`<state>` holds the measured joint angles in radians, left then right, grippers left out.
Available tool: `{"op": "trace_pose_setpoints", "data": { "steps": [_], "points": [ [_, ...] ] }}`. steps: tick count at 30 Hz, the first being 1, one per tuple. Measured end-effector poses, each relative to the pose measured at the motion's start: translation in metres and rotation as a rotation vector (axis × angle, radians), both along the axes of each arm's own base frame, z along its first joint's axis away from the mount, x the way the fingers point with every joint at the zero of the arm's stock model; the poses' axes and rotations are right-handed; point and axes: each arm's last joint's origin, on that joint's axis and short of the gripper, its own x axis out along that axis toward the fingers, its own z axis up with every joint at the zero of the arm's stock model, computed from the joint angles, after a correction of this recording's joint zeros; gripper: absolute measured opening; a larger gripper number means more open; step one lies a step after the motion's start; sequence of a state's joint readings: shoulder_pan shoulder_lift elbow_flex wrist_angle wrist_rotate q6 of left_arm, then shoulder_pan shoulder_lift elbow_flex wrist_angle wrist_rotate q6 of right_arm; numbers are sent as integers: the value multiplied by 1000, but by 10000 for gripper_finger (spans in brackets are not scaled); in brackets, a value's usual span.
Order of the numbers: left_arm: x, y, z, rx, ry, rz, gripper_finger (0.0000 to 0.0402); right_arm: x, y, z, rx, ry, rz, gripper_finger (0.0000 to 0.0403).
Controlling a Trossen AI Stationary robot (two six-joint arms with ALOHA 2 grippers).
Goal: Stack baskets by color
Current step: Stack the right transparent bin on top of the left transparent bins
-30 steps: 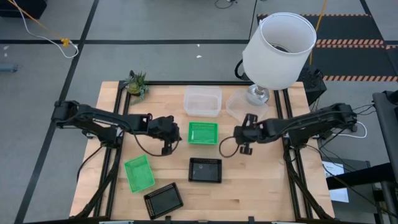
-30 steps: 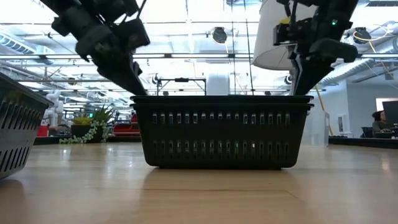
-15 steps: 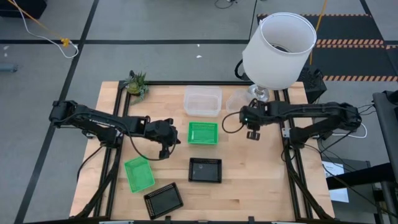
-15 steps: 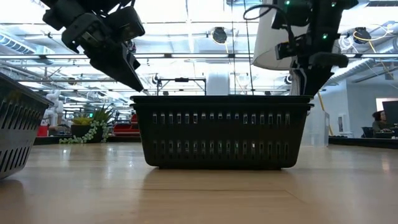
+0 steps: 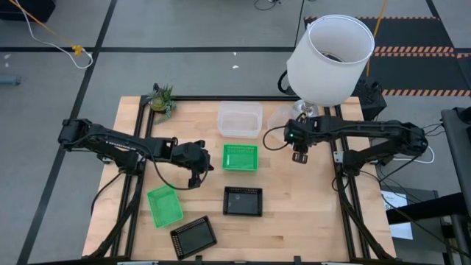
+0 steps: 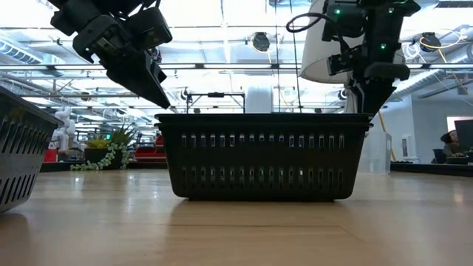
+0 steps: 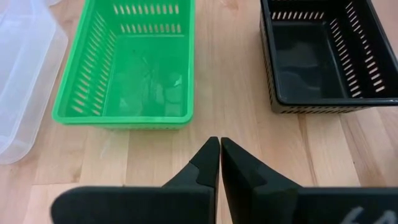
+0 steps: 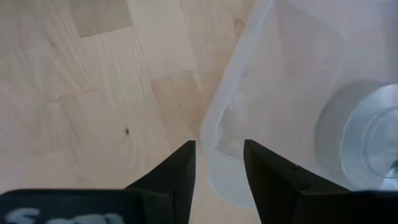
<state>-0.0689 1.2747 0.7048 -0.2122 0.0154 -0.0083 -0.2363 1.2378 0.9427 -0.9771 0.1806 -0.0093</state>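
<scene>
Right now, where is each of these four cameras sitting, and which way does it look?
High view: above the table, looking down at a slant; both arms show, left gripper by the green basket, right gripper by the clear basket under the lamp.
Low view: at tabletop height, looking level across; the black basket fills it, both arms come in from above.
Left wrist view: looks past its shut fingers at the green and black baskets.
Right wrist view: looks past its open fingers at the clear basket's rim.
High, low and left wrist views share the black basket.
</scene>
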Motion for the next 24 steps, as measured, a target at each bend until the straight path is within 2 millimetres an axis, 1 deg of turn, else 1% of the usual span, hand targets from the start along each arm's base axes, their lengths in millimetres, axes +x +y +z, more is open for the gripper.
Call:
{"op": "trace_pose_setpoints", "data": {
  "steps": [2, 6, 11, 13, 16, 20, 24],
  "points": [
    [0, 0, 0, 0, 0, 0, 19, -3, 1, -6, 5, 20, 0, 132],
    [0, 0, 0, -3, 0, 3, 19, -11, 3, -25, 17, 78, 1, 133],
    [0, 0, 0, -3, -3, 3, 19, -18, 4, -47, 15, 98, 7, 133],
    [0, 0, 0, -4, -6, 3, 19, -20, 4, -51, 0, 107, 5, 133],
    [0, 0, 0, -3, -6, 2, 19, -18, 4, -50, -8, 93, 6, 126],
    [1, 0, 1, -3, -8, 2, 19, -19, 4, -49, -7, 90, 2, 94],
    [1, 0, 1, 0, -8, -1, 19, -20, 5, -49, 0, 95, -5, 34]
  ]
}}
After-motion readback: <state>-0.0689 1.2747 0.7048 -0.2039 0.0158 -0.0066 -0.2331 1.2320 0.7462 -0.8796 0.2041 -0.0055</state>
